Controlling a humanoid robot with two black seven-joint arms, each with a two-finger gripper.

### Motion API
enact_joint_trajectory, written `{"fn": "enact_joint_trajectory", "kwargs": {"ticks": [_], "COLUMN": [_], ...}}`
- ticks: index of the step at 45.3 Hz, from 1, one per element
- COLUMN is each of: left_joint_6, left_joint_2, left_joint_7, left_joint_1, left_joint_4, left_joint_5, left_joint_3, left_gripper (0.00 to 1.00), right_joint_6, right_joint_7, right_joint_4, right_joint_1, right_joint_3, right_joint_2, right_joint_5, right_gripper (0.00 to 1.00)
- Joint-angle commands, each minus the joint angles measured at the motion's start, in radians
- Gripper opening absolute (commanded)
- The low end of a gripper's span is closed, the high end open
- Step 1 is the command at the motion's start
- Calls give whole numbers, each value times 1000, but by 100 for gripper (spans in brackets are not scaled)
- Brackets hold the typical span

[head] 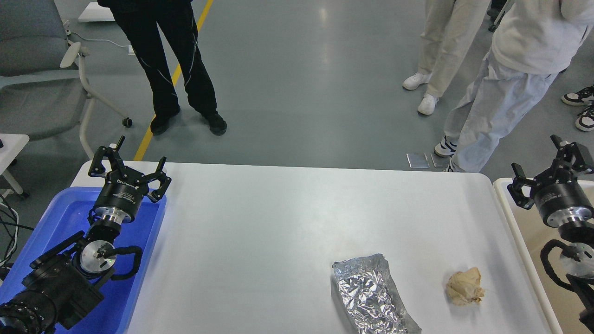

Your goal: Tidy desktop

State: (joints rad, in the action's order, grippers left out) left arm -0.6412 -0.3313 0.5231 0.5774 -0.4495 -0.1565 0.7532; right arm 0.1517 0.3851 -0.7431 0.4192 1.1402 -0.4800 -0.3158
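The white desktop fills the middle of the head view. On its near right part lie a crumpled silver foil packet and, to its right, a crumpled beige paper ball. My left gripper is open and empty above the far end of the blue tray, at the desktop's far left corner. My right gripper is open and empty above the off-white bin, off the desktop's right edge.
Several people stand on the grey floor beyond the far edge: black trousers at far left, light clothes at far right. A grey office chair stands at far left.
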Motion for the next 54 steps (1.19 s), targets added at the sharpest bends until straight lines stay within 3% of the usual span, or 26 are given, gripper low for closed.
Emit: {"fn": "enact_joint_trajectory", "kwargs": {"ticks": [1,46,54], "left_joint_6": [0,0,0], "left_joint_2": [1,0,0], "left_joint_7": [0,0,0], "left_joint_1": [1,1,-1], "left_joint_4": [0,0,0], "left_joint_5": [0,0,0], "left_joint_3": [0,0,0], "left_gripper": [100,100,100], "right_joint_6": [0,-9,-17], "right_joint_7": [0,0,0], "right_joint_4": [1,-1,-5], "right_joint_1": [4,29,90], "right_joint_3": [-5,-19,-166], "right_joint_2": [0,0,-29], "right_joint_5": [0,-14,-28], "right_gripper": [99,99,99]}}
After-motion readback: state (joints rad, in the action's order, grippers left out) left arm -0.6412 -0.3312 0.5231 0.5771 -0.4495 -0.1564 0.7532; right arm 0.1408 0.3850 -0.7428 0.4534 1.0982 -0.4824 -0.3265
